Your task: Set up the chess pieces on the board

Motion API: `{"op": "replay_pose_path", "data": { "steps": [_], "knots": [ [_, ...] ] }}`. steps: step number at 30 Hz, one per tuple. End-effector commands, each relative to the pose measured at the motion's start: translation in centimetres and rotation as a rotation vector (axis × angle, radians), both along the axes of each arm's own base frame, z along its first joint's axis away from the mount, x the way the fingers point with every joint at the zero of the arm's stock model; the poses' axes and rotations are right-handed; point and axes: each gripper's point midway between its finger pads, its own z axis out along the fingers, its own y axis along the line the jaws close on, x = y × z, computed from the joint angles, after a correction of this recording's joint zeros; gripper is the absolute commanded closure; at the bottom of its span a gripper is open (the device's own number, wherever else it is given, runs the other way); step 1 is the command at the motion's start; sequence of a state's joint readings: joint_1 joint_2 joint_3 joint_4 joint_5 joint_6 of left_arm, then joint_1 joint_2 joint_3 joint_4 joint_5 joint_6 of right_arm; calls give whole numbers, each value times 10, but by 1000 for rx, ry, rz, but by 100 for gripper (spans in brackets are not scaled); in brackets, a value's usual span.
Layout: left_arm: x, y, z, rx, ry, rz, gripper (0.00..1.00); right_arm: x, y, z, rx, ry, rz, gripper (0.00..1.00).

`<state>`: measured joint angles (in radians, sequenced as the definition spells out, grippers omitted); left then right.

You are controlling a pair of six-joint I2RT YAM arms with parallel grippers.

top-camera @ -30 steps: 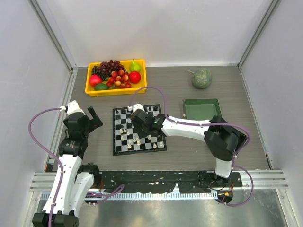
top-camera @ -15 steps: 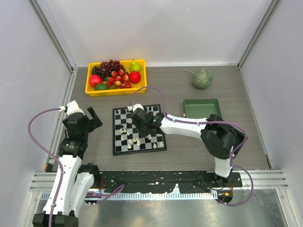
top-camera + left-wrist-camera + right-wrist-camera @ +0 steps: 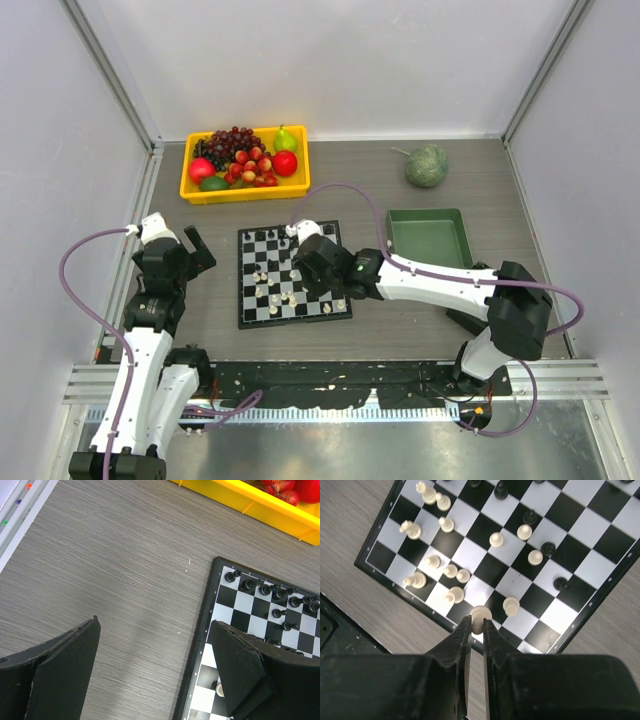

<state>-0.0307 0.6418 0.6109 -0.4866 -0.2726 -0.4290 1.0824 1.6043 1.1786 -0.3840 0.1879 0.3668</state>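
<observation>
The board [image 3: 248,300] lay flat on the worktop [image 3: 400,325] between the 2 arms. It was nearer than the yellow tray [image 3: 190,190] of fruit and left of the green tray [image 3: 395,232]. A round green fruit [image 3: 426,165] sat alone at the far right, well apart from both trays.

The right arm reached over the board from the right, its wrist above the near right squares. The right fingers [image 3: 469,625] were closed on 1 white piece [image 3: 480,614], part of which showed past the tips. In the wrist view that piece hung over the row along the edge where the white side clustered. Whether it touched a square could not be told.

The other white pieces [image 3: 451,571] stood scattered over that half of the board, not in ranks. Several were crowded together toward 1 corner and 2 or 3 stood further in. Black pieces [image 3: 274,594] lined the far edge row, with a few out on squares nearer the middle, some of them just beside white ones.

The left arm was off the board on its left side. The left fingers [image 3: 198,248] were spread wide with nothing between them. They hung above bare worktop just beside the board's far left corner, where the row of black pieces began.
</observation>
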Motion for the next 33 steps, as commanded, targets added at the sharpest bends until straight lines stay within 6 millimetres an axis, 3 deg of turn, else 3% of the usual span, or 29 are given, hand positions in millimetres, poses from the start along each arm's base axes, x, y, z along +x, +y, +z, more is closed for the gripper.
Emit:
{"op": "replay_pose_path", "data": {
  "steps": [1,7,16,33],
  "knots": [
    [5,2,11,7,-35,4,1,-11,-6,-3,16,-2,-17,88],
    [7,-1,11,-8,-42,-5,1,-24,-5,-23,-5,40,-6,88],
    [6,-1,10,-7,-39,-4,1,-23,-4,-44,-62,50,-9,87],
    [7,-1,5,-10,-30,-6,1,-31,-4,-58,-80,79,10,86]
  ]
}}
